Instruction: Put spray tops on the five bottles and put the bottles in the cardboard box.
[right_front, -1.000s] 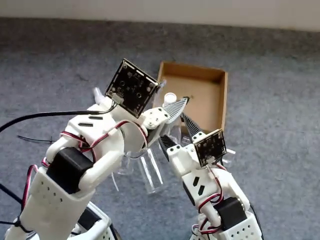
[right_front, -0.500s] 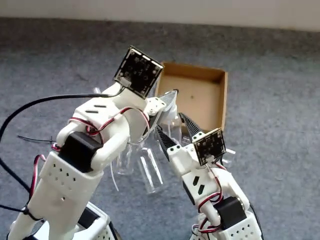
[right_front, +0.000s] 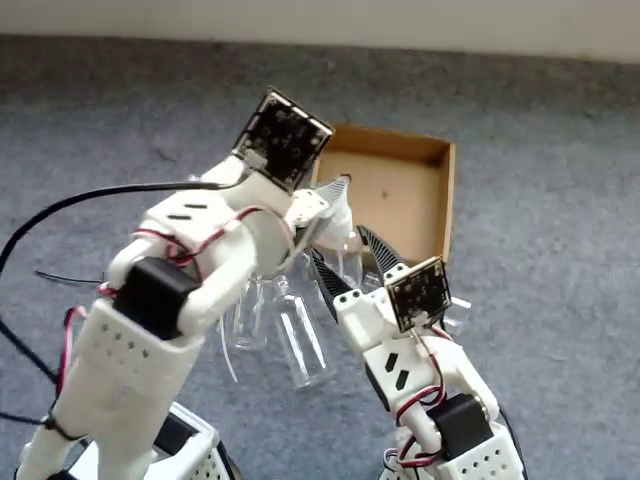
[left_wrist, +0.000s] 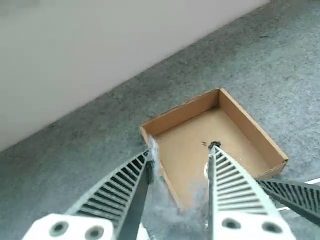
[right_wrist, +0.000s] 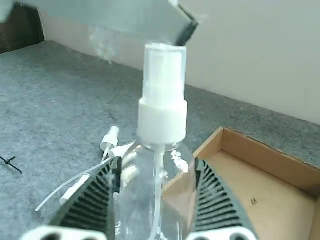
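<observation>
Your right gripper (right_wrist: 156, 172) clamps the upright bottle (right_wrist: 159, 210), cardboard box (right_wrist: 270, 156) just beyond; your left gripper (left_wrist: 180, 152) hangs open, empty, above.

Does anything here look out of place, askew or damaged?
Nothing looks damaged or spilled. A loose spray top lies on its side on the carpet, on no bottle, near the upright bottle that the right pincer holds.

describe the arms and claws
The left arm and right arm are white plastic with black motor blocks, black slot marks and small holes. Red and white wires loop at the joints; a black cable runs to the left one. Each wrist carries a square black circuit board. The left claw and right claw have dark ribbed tapering fingers.
</observation>
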